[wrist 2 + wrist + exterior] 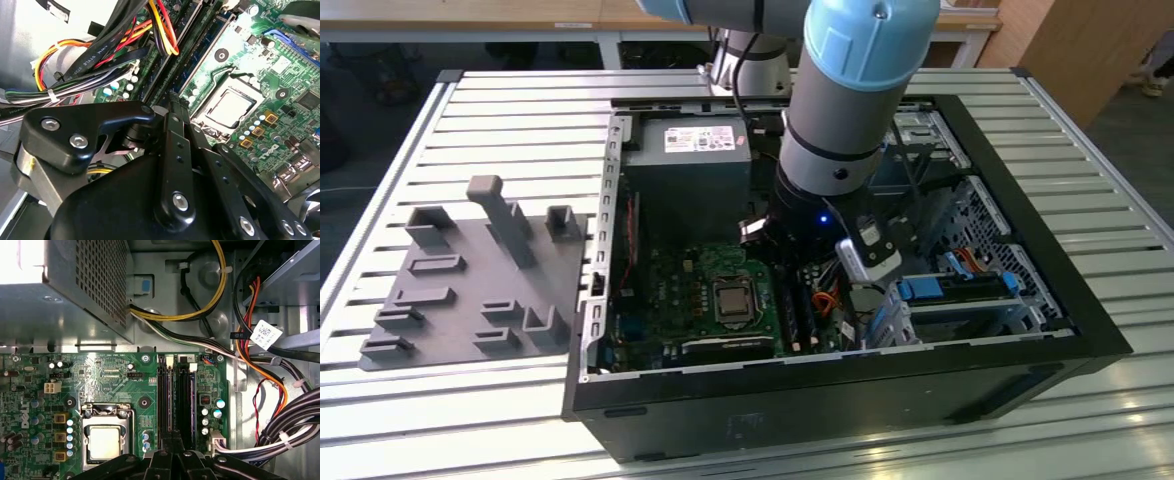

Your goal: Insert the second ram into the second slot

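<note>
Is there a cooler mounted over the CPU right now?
No: in the first wrist view the CPU sits bare in its socket, its metal top fully exposed.

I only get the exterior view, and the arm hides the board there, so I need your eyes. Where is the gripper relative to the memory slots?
Observer: In the first wrist view the gripper is over one end of the two black memory slots, which run side by side next to the processor socket.
Operator: Any cables close to those slots?
Observer: A bundle of black cables with white ties lies on the side of the slots away from the socket. It is apart from them, with a strip of board in between.
</note>
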Motion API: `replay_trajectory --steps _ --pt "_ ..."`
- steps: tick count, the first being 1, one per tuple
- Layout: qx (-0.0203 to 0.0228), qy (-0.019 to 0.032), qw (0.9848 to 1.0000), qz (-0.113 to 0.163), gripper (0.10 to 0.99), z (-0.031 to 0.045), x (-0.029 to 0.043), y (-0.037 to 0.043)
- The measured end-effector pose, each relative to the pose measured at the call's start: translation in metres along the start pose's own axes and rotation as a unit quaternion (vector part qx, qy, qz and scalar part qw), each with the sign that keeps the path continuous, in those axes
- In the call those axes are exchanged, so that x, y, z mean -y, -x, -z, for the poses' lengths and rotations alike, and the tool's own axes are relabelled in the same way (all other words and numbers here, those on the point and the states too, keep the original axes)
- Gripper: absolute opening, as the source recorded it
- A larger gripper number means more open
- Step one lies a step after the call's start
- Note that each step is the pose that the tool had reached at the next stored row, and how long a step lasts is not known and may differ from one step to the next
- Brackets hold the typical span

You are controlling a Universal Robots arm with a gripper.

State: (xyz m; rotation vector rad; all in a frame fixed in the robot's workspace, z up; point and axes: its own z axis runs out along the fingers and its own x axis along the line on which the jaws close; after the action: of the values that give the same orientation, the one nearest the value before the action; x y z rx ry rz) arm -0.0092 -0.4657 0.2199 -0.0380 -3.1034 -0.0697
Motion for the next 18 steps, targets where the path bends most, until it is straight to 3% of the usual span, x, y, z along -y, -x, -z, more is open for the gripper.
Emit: replay_trajectory --steps 9,12,18 --pt "0.0001 0.0005 1.0 0.0 0.106 -0.0042 0.0002 0.0001" --pt "0.0005 0.0025 1.0 0.0 0.106 0.0006 -0.0005 0.0001" --pt "0.0001 0.0012 1.0 0.0 0.106 0.0095 -0.0005 -0.0003"
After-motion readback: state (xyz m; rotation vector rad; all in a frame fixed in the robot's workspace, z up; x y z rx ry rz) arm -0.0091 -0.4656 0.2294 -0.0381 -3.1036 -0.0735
